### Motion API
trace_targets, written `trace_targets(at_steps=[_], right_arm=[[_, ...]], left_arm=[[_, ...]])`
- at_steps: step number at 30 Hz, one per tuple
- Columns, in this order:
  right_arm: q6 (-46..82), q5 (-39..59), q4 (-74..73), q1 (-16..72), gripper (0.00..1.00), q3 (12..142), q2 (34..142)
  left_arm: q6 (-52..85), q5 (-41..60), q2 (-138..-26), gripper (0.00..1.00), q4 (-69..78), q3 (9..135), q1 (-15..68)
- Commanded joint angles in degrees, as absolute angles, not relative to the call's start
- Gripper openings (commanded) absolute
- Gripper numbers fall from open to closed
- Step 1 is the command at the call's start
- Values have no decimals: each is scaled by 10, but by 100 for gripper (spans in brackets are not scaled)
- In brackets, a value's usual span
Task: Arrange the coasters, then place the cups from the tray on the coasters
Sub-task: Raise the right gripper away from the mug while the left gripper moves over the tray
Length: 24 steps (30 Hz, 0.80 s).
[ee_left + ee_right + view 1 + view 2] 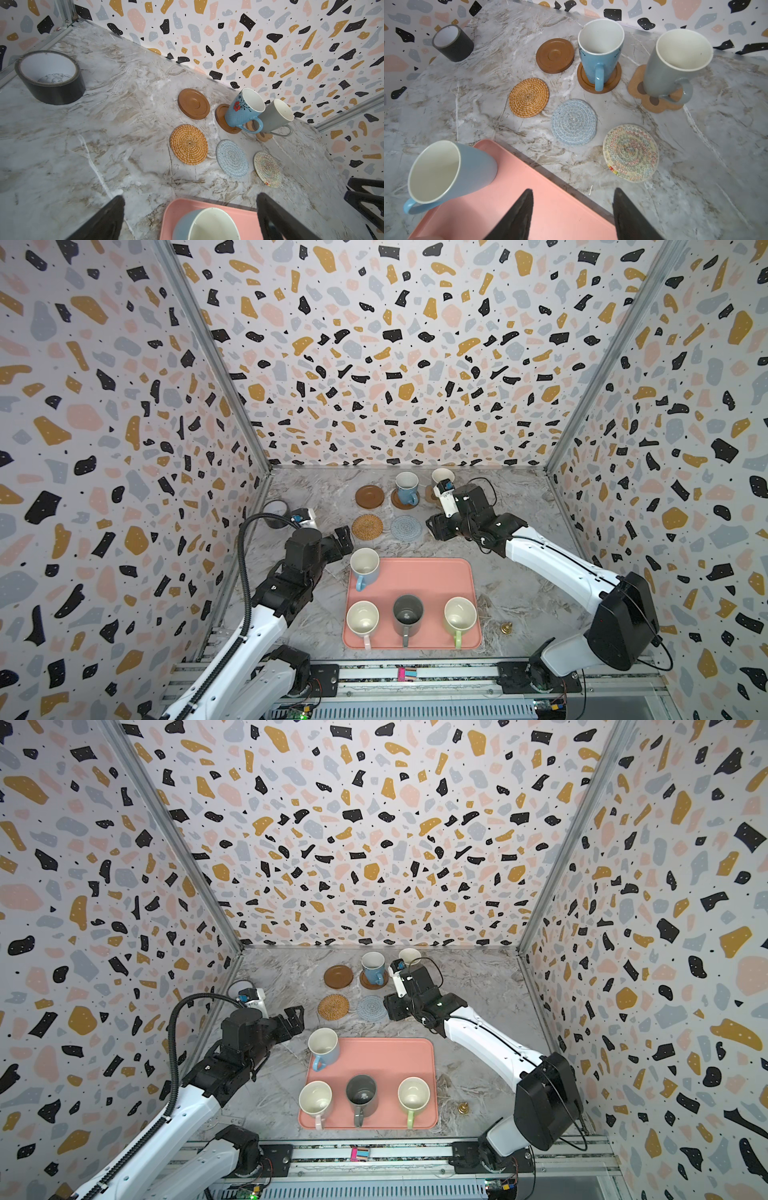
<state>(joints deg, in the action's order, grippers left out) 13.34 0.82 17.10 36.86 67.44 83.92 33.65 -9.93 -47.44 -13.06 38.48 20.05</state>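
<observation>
Reaching for the light blue cup (365, 568) looks like the step in hand, at the upper-left corner of the tray (432, 580), with its handle toward the lower edge of both top views. Hovering just left of it with the left pincer (344, 541), spread fully and empty. Hanging over the tray's far rim with the right pincer (573, 190), half parted, grasping nothing.

Done: deeper blue cup (406, 489) on the occupied wooden disc (614, 82) at upper centre of the coaster block, and grey-beige cup (675, 66) on the paw-shaped coaster (652, 104) to its right. On the tray's lower row: pale pink cup (363, 620), dark grey cup (408, 614), light green cup (460, 616). Free on the counter (316, 497): bare wooden disc (369, 496), rattan round (367, 526), pale blue round (406, 527), cream round (630, 152).

Come down over the wall opposite the handle, one finger inside and one outside, and clench firmly before lifting. Expect heavy, slick ceramic. Hard to tell from these angles whether level with the rim or above it, so descend slowly. Lift straight up past the low tray rim, carry upright, and set down centred on the rattan round or the bare wooden disc, nearest on that side. Keep clear of the tape roll (456, 47) by the left wall and of the right pincer. Let go only once sitting flat.
</observation>
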Motion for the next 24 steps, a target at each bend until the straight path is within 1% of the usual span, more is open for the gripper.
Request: trace_targets(at_steps=[1,10,24], right_arm=[[157,-2,152,376,63,656,807],[180,-16,133,381,63,597,753],[189,-22,142,380,63,568,723]], left_arm=[[330,-98,-474,100,-144,411,204],[310,-84,-483,100,-199,445,215],[292,-83,-539,99,-301,492,281]])
